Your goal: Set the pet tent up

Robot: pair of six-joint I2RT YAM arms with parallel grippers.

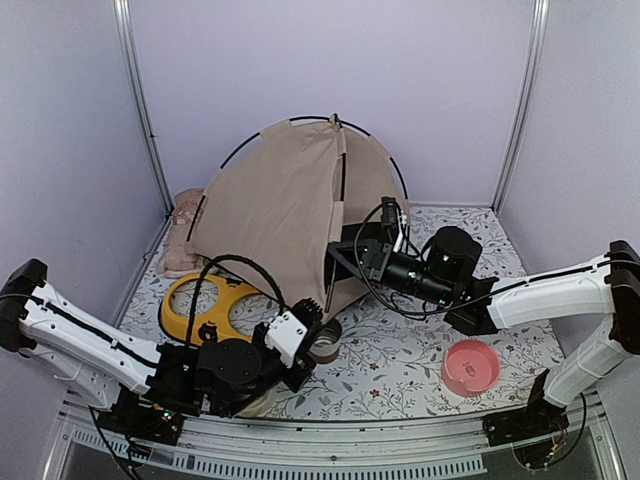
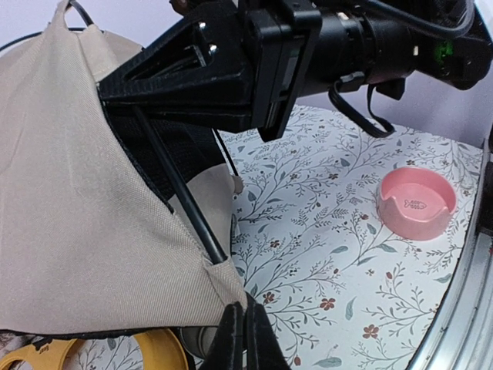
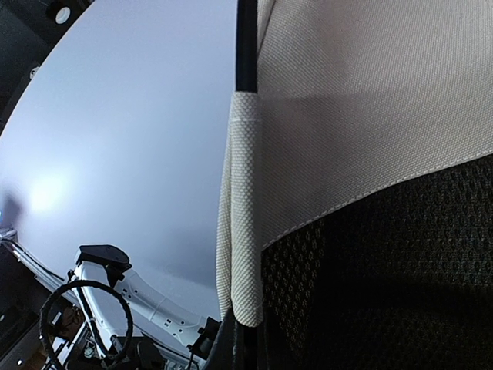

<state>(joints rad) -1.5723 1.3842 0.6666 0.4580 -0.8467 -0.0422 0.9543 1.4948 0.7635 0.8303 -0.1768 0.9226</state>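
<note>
I see the pet tent (image 1: 290,215) standing domed at the back middle of the flower-printed surface (image 1: 400,350), its black poles (image 1: 240,152) crossing at the top. My left hand (image 2: 239,312) has its fingers pressed together on the tent's near bottom corner, where a pole runs into the fabric. My right hand (image 1: 342,255) sits against the tent's right front edge and grips it; a pink bowl (image 2: 414,204) lies well apart to the right

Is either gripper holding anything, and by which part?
The left gripper pinches the tan fabric pet tent at its lower front corner; the right gripper holds it by its right front edge.
</note>
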